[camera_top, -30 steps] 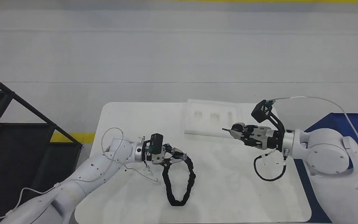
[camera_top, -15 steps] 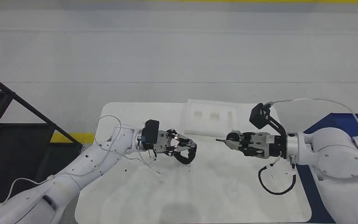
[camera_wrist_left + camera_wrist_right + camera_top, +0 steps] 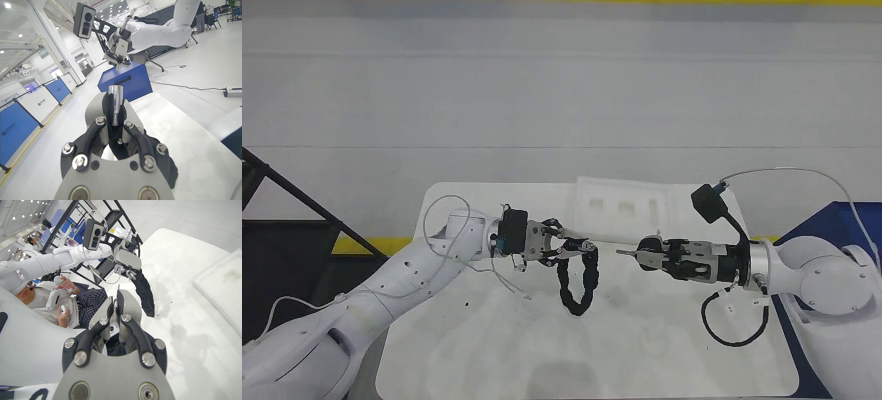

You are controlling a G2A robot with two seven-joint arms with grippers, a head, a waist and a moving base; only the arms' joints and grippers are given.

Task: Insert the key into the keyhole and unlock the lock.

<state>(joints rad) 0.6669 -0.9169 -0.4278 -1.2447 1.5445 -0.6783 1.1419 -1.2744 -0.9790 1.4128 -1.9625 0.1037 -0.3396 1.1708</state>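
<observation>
My left gripper (image 3: 562, 249) is shut on the lock (image 3: 115, 98), a chrome cylinder held above the table. Its black sleeved cable (image 3: 578, 285) hangs below in a loop. The keyhole face (image 3: 118, 268) points toward my right gripper (image 3: 647, 252), which is shut on the key (image 3: 627, 253). The key blade (image 3: 118, 290) sticks out past the fingertips and aims at the lock. A short gap separates the key tip from the keyhole. In the left wrist view the key (image 3: 118, 66) sits above and beyond the cylinder's end.
A white foam tray (image 3: 622, 208) with shallow pockets lies at the table's back edge, just behind both grippers. The white table (image 3: 662, 340) spreads out beneath them. A blue cabinet (image 3: 130, 83) stands beyond the table's right end.
My left gripper lifted the lock off the table and carried it toward the centre, the cable now dangling. My right gripper moved left with the key, narrowing the gap.
</observation>
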